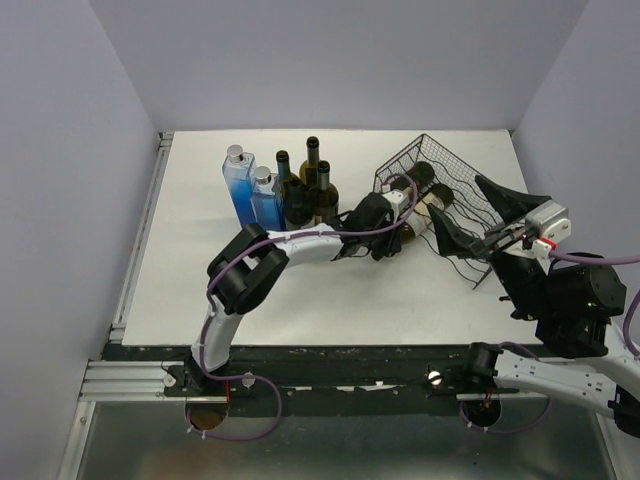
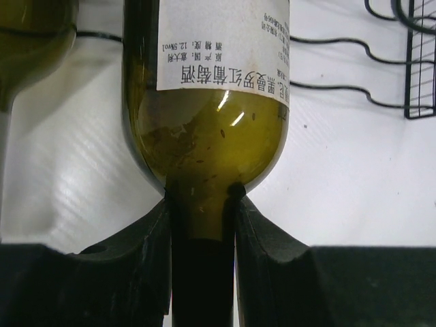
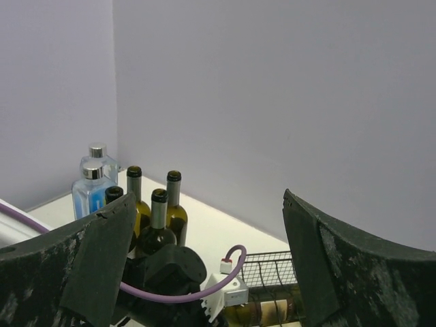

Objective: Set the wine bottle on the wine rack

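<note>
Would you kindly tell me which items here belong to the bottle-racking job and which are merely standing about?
Job: green glass wine bottle with white label, neck held in the left claw; black wire-grid wine rack.
Idle: two blue bottles with silver caps; four upright dark green bottles beside them.

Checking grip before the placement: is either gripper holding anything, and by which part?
The left gripper is shut on the green glass wine bottle with a white label, by its neck. The right gripper is open, holding nothing.
</note>
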